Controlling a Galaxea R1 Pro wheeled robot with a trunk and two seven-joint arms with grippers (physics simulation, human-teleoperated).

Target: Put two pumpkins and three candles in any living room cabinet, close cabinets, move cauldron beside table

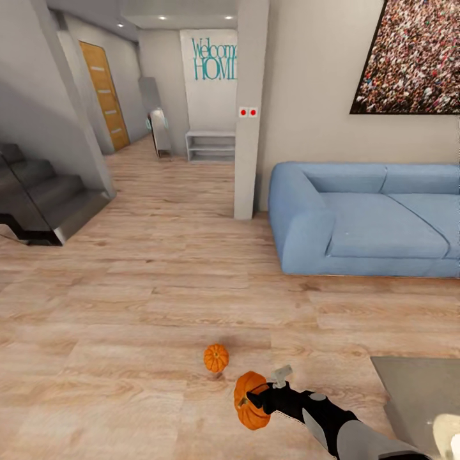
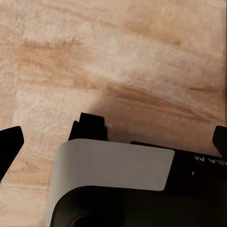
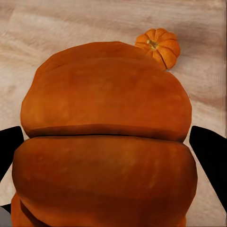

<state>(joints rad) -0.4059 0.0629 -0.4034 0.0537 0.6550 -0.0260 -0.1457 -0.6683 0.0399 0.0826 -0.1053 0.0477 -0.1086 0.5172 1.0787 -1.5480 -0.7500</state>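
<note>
Blue sofa (image 1: pixel 364 220) stands against the far wall, on the wood floor (image 1: pixel 128 306). Right claw (image 1: pixel 255 401) is clamped on the nearer pumpkin (image 1: pixel 250 400), held low above the floor, stem turned sideways. Second pumpkin (image 1: pixel 216 358) sits upright on the floor just beyond, stem up. Left claw (image 2: pixel 113 137): fingers apart over bare floor.

A light wood-plank floor (image 1: pixel 128 306) carries everything. On it rest a small orange pumpkin (image 1: pixel 216 358), a blue sofa (image 1: pixel 364 220), dark stairs (image 1: pixel 45 198) and a grey rug (image 1: pixel 415 396).
</note>
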